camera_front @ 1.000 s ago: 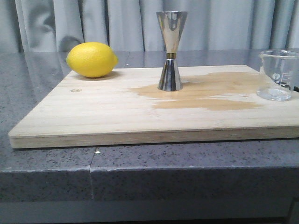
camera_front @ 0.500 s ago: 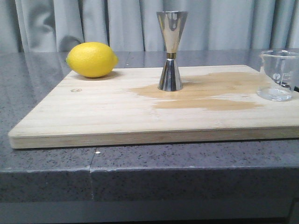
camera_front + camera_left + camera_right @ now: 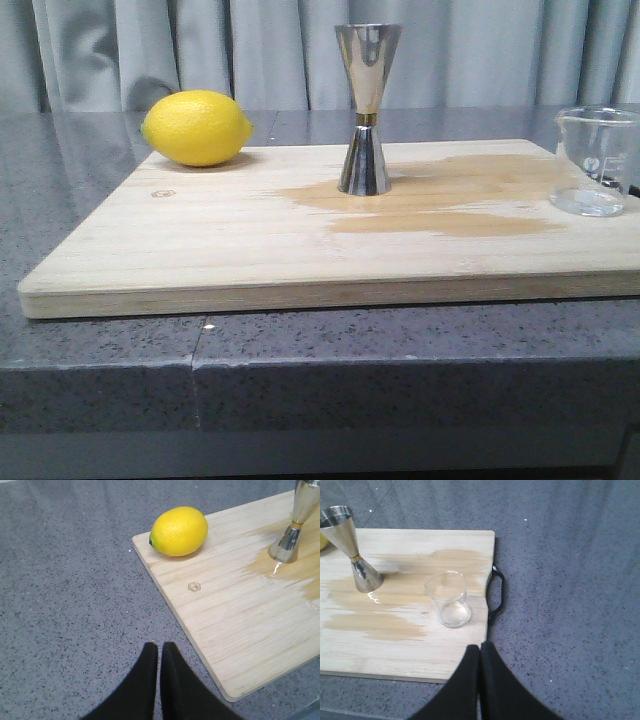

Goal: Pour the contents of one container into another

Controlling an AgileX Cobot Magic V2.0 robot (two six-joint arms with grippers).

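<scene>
A small clear glass beaker (image 3: 596,160) (image 3: 449,600) stands upright at the right end of the wooden board (image 3: 220,250), looking empty. The steel hourglass jigger (image 3: 366,108) (image 3: 351,548) (image 3: 295,525) with a gold waist band stands upright mid-board, on a wet brown stain. My right gripper (image 3: 479,649) is shut with nothing in it, hovering over the board's near right corner, short of the beaker. My left gripper (image 3: 159,647) is shut and empty over the grey counter, off the board's left side. Neither gripper shows in the front view.
A yellow lemon (image 3: 196,127) (image 3: 179,531) lies at the board's back left corner. A black handle (image 3: 496,592) sticks out of the board's right edge, close to the beaker. Grey speckled counter (image 3: 90,170) surrounds the board; curtains hang behind.
</scene>
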